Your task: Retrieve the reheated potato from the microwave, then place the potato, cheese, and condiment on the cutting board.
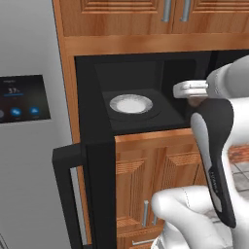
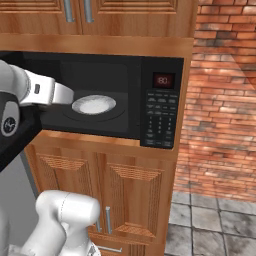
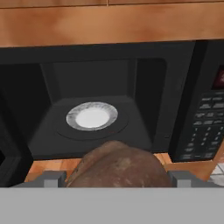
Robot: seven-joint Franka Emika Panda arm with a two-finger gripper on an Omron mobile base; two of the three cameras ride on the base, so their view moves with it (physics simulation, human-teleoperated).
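The brown potato [image 3: 119, 164] sits between my fingertips [image 3: 53, 179], and my gripper [image 3: 118, 179] is shut on it just outside the microwave's [image 3: 192, 87] open mouth. The hand [image 1: 187, 89] hovers at the front right of the cavity in the left base view. From the right base camera it [image 2: 62, 94] reaches in from the left. Inside on the turntable lies the white round plate [image 3: 92, 116] [image 1: 131, 103] [image 2: 94, 104], bare. The cheese, the condiment and the cutting board are out of view.
The microwave's black door [image 1: 95, 194] hangs swung open to the left. Its keypad panel [image 2: 161, 117] with red display is on the right. Wooden cabinets [image 2: 115, 195] are below and above, a grey fridge [image 1: 29, 146] stands at left, and a brick wall [image 2: 220, 100] at right.
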